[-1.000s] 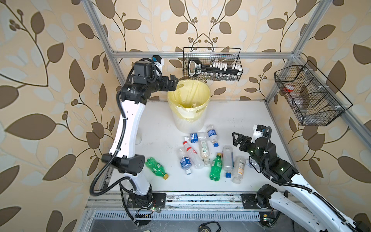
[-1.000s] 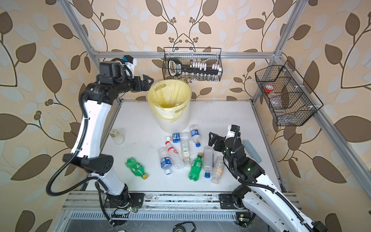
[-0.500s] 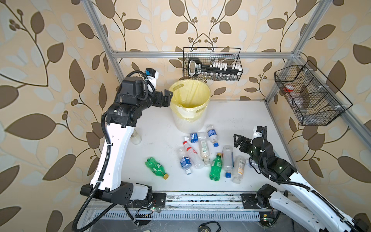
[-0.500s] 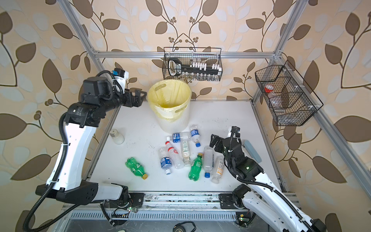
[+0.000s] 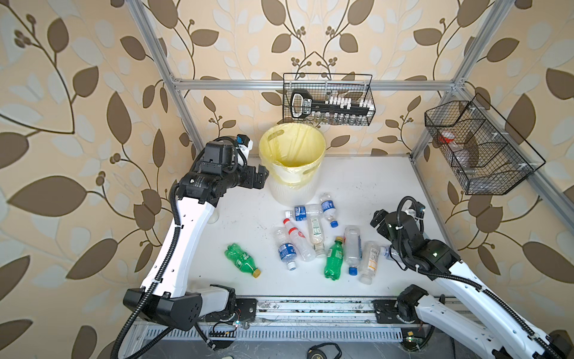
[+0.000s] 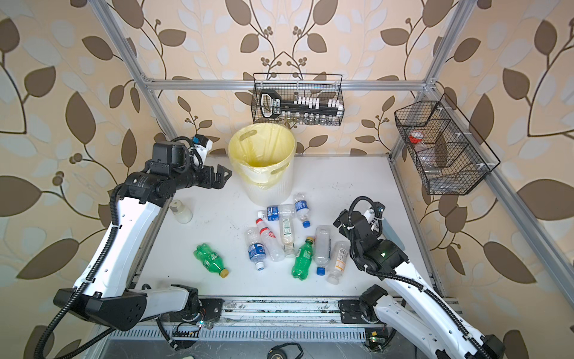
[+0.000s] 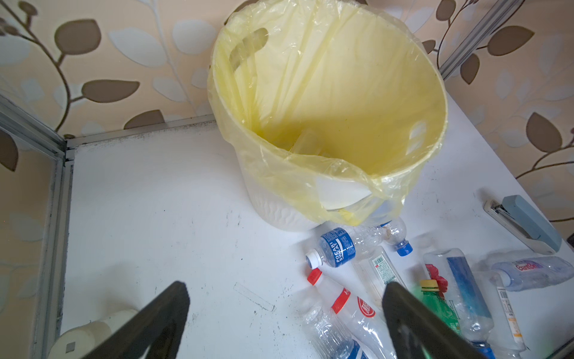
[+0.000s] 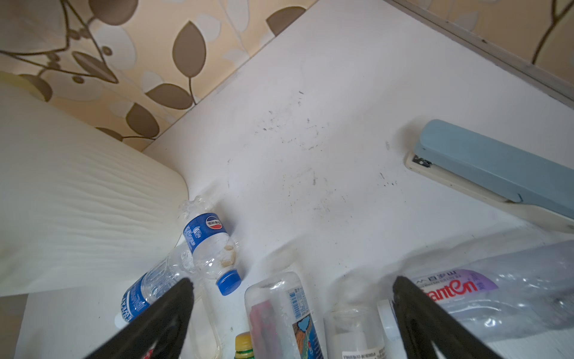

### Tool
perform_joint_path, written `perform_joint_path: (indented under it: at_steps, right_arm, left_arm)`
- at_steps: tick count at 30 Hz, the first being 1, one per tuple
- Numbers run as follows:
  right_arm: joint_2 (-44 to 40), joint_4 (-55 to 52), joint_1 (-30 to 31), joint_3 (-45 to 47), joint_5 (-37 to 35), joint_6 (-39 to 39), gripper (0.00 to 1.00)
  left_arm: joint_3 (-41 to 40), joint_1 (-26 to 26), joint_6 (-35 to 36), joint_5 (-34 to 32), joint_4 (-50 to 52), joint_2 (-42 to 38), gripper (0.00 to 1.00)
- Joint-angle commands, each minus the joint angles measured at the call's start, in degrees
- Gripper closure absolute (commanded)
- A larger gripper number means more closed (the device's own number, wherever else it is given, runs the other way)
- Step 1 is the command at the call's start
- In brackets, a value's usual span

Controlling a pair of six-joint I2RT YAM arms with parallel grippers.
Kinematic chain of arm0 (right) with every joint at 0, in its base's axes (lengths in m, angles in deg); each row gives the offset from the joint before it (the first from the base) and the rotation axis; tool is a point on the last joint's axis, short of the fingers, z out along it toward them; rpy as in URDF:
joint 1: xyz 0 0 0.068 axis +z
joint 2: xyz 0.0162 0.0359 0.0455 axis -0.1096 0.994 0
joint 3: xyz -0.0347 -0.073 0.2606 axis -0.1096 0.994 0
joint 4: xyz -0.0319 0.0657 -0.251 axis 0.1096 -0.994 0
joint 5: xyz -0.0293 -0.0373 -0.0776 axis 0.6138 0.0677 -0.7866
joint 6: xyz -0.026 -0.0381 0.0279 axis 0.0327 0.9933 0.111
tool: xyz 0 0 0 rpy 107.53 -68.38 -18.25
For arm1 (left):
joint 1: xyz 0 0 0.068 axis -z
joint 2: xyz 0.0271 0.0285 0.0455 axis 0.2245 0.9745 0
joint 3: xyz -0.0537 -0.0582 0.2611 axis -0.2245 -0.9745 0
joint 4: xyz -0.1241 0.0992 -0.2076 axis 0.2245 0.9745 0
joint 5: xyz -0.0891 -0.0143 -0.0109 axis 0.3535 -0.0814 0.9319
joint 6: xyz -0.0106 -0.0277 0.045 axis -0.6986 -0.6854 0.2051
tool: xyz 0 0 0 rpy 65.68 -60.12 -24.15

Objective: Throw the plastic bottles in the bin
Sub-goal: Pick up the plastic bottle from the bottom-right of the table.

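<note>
Lying loose on the white table (image 5: 372, 186), the plastic bottles (image 5: 316, 230) cluster just beside the bin (image 5: 289, 194).
Labels read "Pocari Sweat" on one bottle (image 7: 337, 247), a Pepsi logo on a second (image 8: 206, 236) and "Ganten" on a third (image 8: 484, 295). The left gripper (image 5: 261, 177) hangs spread and empty beside the bin's rim; the right gripper (image 5: 377, 219), also spread and empty, hovers at the cluster's edge. Leaf-patterned wallpaper (image 5: 77, 155) surrounds the cell.

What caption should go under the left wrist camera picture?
Open left gripper facing the yellow-lined bin, plastic bottles lying beside it.
</note>
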Motion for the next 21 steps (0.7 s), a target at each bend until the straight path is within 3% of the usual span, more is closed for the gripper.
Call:
perform_joint_path:
  at_steps: [1,5,21]
  right_arm:
    - [0.8,-8.1,-0.6,-1.9,-4.4,-8.5,0.00]
    - [1.4,-12.1,-2.2,-1.2,-5.7,-16.7,0.00]
    - [3.0,-13.4,-10.2,1.7,-0.1,-21.5,0.00]
  left_arm:
    - [-2.8,-0.5,1.3,-2.1,-0.5,-2.7,0.01]
    - [-5.8,-0.9,3.2,-1.3,-0.2,-2.9,0.01]
    - [-13.7,-3.2,4.9,-3.4,-0.4,-2.6,0.01]
